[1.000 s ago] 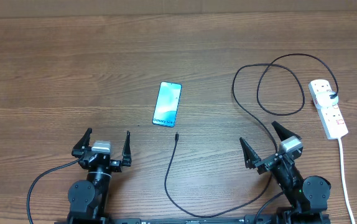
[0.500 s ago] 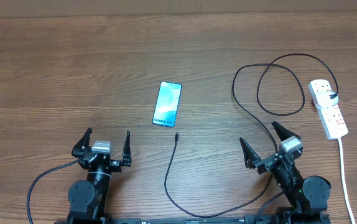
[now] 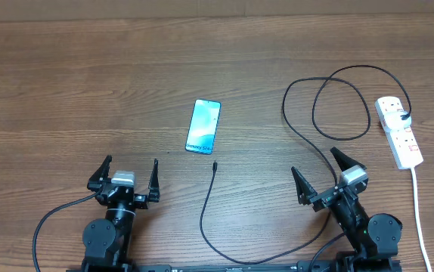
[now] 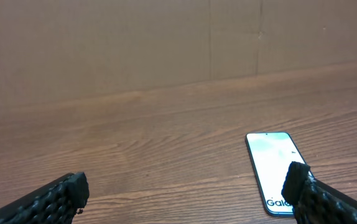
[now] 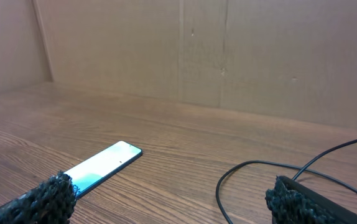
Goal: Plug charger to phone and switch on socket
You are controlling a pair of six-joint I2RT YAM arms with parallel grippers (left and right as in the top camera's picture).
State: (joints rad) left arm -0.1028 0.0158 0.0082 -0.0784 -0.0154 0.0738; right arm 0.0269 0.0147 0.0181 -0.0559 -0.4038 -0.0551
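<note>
Charger (image 3: 204, 208): unplugged, tip laid at five o'clock of the phone (image 3: 204, 126)
Socket (image 3: 399, 131): untouched, at three o'clock
Left pincer (image 3: 131, 162): apart, empty
Right pincer (image 3: 314, 162): apart, empty

A brown wood-grain desk (image 3: 66, 91) is filling the overhead view, its grain running from side to side. A plain tan cardboard wall (image 4: 104, 50) is standing along its far edge, showing a vertical seam in both wrist views.
</note>
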